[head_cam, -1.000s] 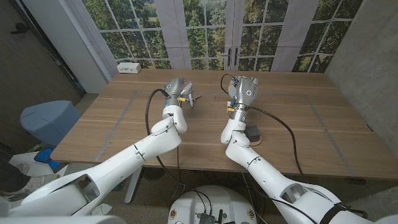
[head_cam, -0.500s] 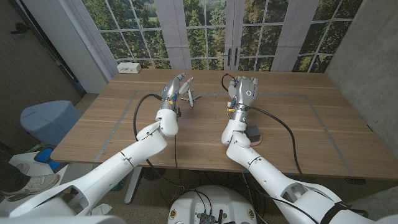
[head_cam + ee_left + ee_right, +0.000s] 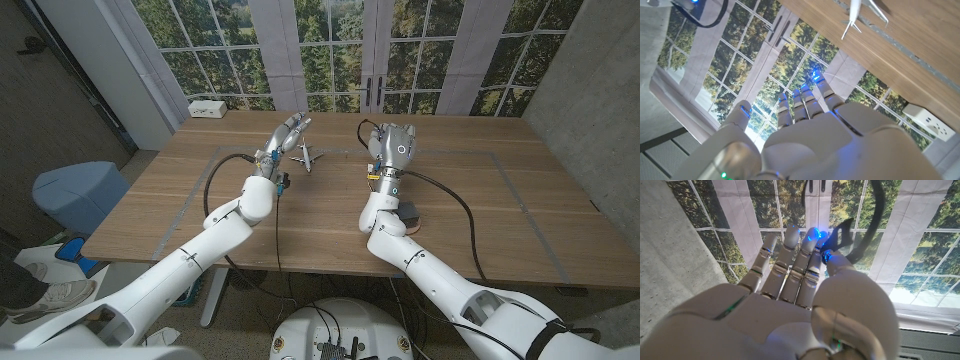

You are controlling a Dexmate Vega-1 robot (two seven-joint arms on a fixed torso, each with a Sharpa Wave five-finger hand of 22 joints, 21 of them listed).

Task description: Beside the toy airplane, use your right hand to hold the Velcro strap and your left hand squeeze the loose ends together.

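The right hand [image 3: 800,280] pinches the black strap [image 3: 842,235] up beside the toy airplane [image 3: 306,156] — the left hand [image 3: 284,136], fingers spread and empty, should close gently on the loose ends.

White toy airplane [image 3: 306,157] on table; black Velcro strap [image 3: 840,236] raised.

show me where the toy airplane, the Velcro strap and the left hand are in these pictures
toy airplane [image 3: 306,157]: head view, on its fuselage.
Velcro strap [image 3: 840,236]: right wrist view, on the dark strap at the fingertips.
left hand [image 3: 284,136]: head view, on the middle of the raised hand.
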